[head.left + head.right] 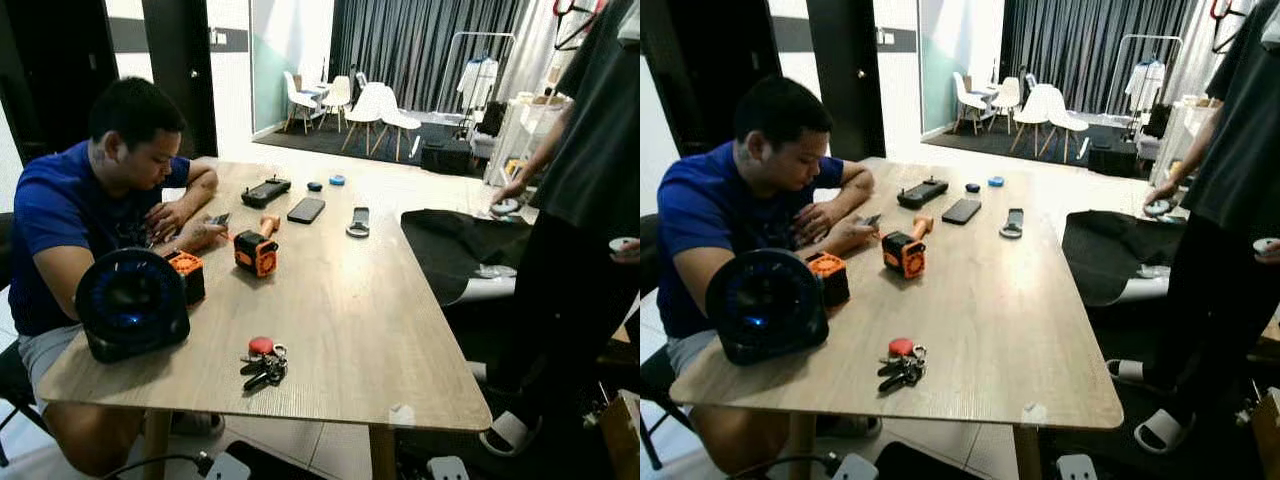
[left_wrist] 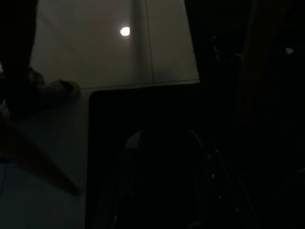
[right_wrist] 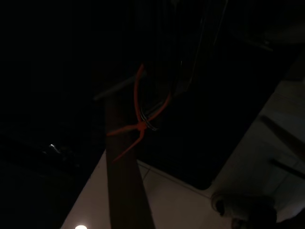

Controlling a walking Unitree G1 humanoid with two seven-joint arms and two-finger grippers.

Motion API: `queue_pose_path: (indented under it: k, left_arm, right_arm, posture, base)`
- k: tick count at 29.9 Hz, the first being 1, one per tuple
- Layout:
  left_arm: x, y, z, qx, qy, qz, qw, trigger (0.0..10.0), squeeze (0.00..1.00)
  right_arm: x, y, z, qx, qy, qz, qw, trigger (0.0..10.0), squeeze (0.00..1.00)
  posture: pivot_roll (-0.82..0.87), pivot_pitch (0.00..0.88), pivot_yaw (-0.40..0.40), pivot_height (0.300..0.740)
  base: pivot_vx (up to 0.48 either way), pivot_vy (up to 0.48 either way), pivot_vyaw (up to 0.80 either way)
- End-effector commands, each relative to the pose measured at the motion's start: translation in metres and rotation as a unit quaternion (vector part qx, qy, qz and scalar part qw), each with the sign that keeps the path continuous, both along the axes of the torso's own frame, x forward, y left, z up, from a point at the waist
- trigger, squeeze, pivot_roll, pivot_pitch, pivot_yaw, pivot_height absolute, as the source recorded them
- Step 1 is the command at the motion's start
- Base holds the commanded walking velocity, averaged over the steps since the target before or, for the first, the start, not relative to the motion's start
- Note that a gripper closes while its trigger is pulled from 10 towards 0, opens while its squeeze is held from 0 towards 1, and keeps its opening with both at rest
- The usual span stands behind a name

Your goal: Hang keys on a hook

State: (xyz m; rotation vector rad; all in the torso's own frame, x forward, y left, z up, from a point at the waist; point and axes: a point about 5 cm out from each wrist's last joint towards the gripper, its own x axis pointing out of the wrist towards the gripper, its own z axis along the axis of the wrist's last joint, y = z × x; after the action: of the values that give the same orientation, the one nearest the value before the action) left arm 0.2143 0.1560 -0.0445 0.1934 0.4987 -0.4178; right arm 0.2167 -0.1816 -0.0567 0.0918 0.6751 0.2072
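Note:
A bunch of keys (image 1: pixel 263 363) with a round red tag lies on the wooden table (image 1: pixel 350 300), close to its near edge and in front of me. Both my arms hang low in the shade. In the dark left wrist view my left gripper (image 2: pixel 164 157) is only a faint outline over a black shape on the pale floor. The right wrist view is very dark; a wooden table leg (image 3: pixel 125 186) and an orange zip tie (image 3: pixel 139 121) can be made out.
A person in a blue shirt (image 1: pixel 70 210) sits at the table's left side. A second person in black (image 1: pixel 590 200) stands at the right. On the table are a round black device (image 1: pixel 130 303), an orange tool (image 1: pixel 257 250), a phone (image 1: pixel 306 209) and a controller (image 1: pixel 266 190).

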Motion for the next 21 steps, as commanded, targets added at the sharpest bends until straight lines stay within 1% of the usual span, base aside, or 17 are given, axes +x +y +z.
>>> queue_pose_path:
  k: [1, 4, 6, 8, 9, 11, 12, 14, 16, 21]
  left_arm:
    - [-0.002, 0.0, -0.001, -0.002, 0.0, 0.006, 1.0, 10.0, 0.0]
    - [-0.002, 0.002, -0.001, 0.0, -0.001, 0.014, 1.0, 10.0, 0.0]
    - [-0.002, 0.004, -0.002, -0.004, 0.0, 0.032, 0.999, 10.0, 0.0]
    - [-0.001, 0.009, -0.002, -0.017, -0.001, 0.073, 0.997, 10.0, 0.0]
    - [-0.001, 0.009, -0.002, -0.017, -0.001, 0.073, 0.997, 10.0, 0.0]
    - [0.0, 0.011, -0.001, -0.027, -0.002, 0.097, 0.995, 10.0, 0.0]
    - [0.0, 0.011, -0.002, -0.028, 0.001, 0.097, 0.995, 10.0, 0.0]
    - [0.0, 0.011, -0.002, -0.028, 0.001, 0.097, 0.995, 10.0, 0.0]
    - [0.0, 0.008, -0.002, -0.023, 0.004, 0.086, 0.996, 10.0, 0.0]
    - [0.0, 0.006, -0.004, -0.021, 0.011, 0.083, 0.996, 10.0, 0.0]
  right_arm:
    - [-0.001, 0.001, -0.001, -0.003, 0.008, 0.006, 1.0, 10.0, 0.0]
    - [-0.005, 0.003, -0.004, -0.005, 0.012, 0.004, 1.0, 10.0, 0.0]
    - [-0.008, 0.001, -0.005, -0.011, 0.012, -0.006, 1.0, 10.0, 0.0]
    - [-0.011, -0.003, -0.006, -0.018, 0.006, -0.025, 0.999, 10.0, 0.0]
    - [-0.011, -0.003, -0.006, -0.018, 0.006, -0.025, 0.999, 10.0, 0.0]
    - [-0.015, -0.008, -0.007, -0.022, 0.006, -0.044, 0.999, 10.0, 0.0]
    - [-0.019, -0.011, -0.009, -0.022, 0.01, -0.056, 0.998, 10.0, 0.0]
    - [-0.019, -0.011, -0.009, -0.022, 0.01, -0.056, 0.998, 10.0, 0.0]
    - [-0.026, -0.019, -0.012, -0.025, 0.02, -0.082, 0.996, 10.0, 0.0]
    - [-0.029, -0.023, -0.013, -0.025, 0.023, -0.104, 0.994, 10.0, 0.0]
  posture:
    - [0.1, 0.024, -0.082, 0.74]
    - [0.09, 0.021, -0.071, 0.74]
    - [0.09, 0.02, -0.063, 0.74]
    - [0.08, 0.019, -0.05, 0.74]
    - [0.08, 0.019, -0.05, 0.74]
    - [0.07, 0.02, -0.045, 0.74]
    - [0.07, 0.02, -0.045, 0.74]
    - [0.07, 0.02, -0.045, 0.74]
    - [0.06, 0.019, -0.031, 0.74]
    - [0.05, 0.02, -0.025, 0.74]
  base:
    - [0.0, 0.0, 0.0]
    - [0.0, 0.0, 0.0]
    - [0.0, 0.0, 0.0]
    - [0.0, 0.0, 0.0]
    - [0.0, 0.0, 0.0]
    - [0.0, 0.0, 0.0]
    - [0.0, 0.0, 0.0]
    - [0.0, 0.0, 0.0]
    - [0.0, 0.0, 0.0]
    - [0.0, 0.0, 0.0]
